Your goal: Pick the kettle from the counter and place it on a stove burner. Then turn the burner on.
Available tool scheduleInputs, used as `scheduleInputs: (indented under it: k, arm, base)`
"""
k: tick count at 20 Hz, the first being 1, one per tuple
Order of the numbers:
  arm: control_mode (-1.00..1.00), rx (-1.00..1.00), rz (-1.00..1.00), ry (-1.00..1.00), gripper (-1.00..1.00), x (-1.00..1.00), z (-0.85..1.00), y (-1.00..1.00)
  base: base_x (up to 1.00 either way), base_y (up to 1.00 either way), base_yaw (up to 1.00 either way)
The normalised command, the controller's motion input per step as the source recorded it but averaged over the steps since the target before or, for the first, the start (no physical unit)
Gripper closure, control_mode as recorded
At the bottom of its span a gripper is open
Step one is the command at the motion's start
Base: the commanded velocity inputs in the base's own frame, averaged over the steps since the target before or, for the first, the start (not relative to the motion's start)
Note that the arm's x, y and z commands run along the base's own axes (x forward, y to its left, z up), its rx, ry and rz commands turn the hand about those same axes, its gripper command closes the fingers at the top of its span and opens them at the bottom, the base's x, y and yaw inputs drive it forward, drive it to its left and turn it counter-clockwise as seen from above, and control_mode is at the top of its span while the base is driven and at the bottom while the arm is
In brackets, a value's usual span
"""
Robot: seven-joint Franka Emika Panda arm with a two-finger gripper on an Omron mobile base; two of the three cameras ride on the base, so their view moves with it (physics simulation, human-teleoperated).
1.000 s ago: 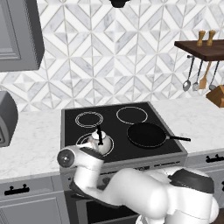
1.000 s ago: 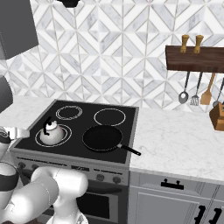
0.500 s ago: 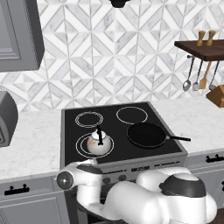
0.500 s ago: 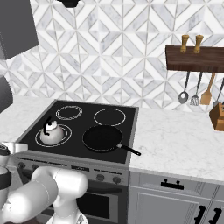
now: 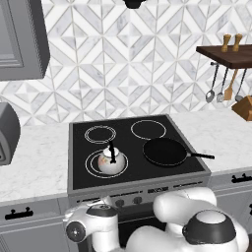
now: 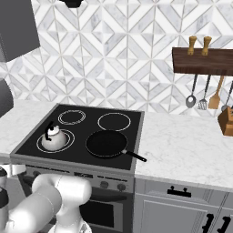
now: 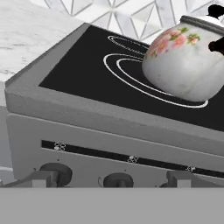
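On stove burner [image 5: 93, 165]: kettle [image 5: 110, 161] upright | end effector [image 7: 111, 183] open, facing knobs [image 7: 117, 179]

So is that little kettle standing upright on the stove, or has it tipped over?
Upright. The kettle sits flat inside the big double ring, its black handle and lid knob pointing straight up.

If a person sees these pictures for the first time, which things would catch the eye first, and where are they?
First the kettle, white with pink flowers, standing on the stove burner at the front left of the black cooktop. Next the black frying pan on the front right ring beside it. Then the row of dark knobs on the stove's front panel, close before the hand camera.
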Motion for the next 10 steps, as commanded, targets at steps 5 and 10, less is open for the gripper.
scheduleInputs:
  k: [5,10]
  arm:
    - [-1.00,0.08,0.00,-0.08,-1.00,0.00,-0.39,0.00]
    - [-1.00,0.26,0.00,-0.18,-1.00,0.01,-0.24,0.00]
  base:
    - [0.00,0.00,0.00]
    - [0.00,0.00,0.00]
